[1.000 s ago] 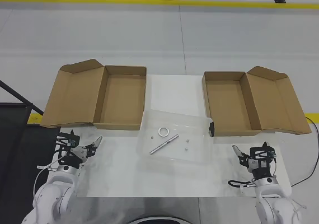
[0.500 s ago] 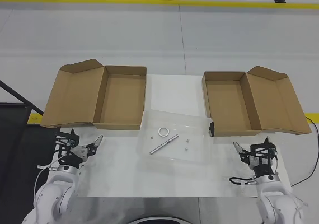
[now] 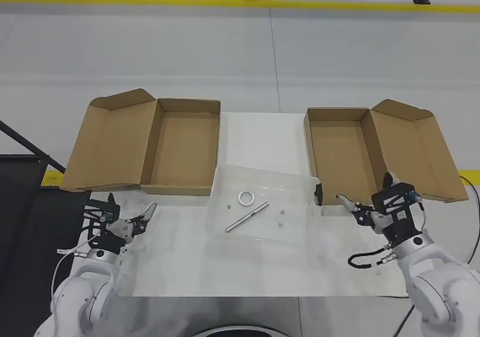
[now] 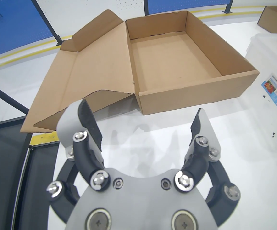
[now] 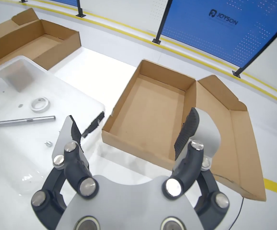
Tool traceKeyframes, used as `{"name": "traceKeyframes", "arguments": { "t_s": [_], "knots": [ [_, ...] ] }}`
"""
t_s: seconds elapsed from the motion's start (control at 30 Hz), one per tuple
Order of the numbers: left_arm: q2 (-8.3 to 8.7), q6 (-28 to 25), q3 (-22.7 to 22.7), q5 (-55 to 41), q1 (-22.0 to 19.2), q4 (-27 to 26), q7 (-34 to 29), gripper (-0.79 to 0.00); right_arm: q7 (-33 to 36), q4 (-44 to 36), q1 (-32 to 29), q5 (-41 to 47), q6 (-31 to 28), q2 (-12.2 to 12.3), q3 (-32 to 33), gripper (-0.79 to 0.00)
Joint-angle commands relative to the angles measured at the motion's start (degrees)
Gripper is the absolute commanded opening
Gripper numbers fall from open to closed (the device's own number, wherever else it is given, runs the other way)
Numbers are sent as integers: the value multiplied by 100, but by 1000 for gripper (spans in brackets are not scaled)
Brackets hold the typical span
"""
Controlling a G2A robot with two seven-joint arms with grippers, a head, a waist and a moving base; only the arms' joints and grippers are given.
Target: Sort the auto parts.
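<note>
Auto parts (image 3: 257, 211) lie in a clear plastic tray (image 3: 301, 182) mid-table: a slim metal rod (image 3: 240, 221), a white ring (image 3: 244, 198) just beside it, and specks (image 3: 281, 224) too small to identify. A dark piece (image 3: 317, 194) at the tray's corner is equally unclear. Open brown cardboard boxes flank the tray, the left box (image 3: 185, 147) and the right box (image 3: 341, 160). The left gripper (image 4: 142, 111) and right gripper (image 5: 131, 114) hover with jaws spread, holding nothing.
</note>
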Motion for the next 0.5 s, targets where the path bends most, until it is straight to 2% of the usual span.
{"name": "traceKeyframes", "arguments": {
  "t_s": [0.0,0.37,0.47],
  "knots": [
    [0,0,0,0,0,0,0,0,104,-50,11,67,4,1,11,0],
    [0,0,0,0,0,0,0,0,104,-50,11,67,4,1,11,0],
    [0,0,0,0,0,0,0,0,17,-144,4,-29,-180,4,-146,0]
  ]
}}
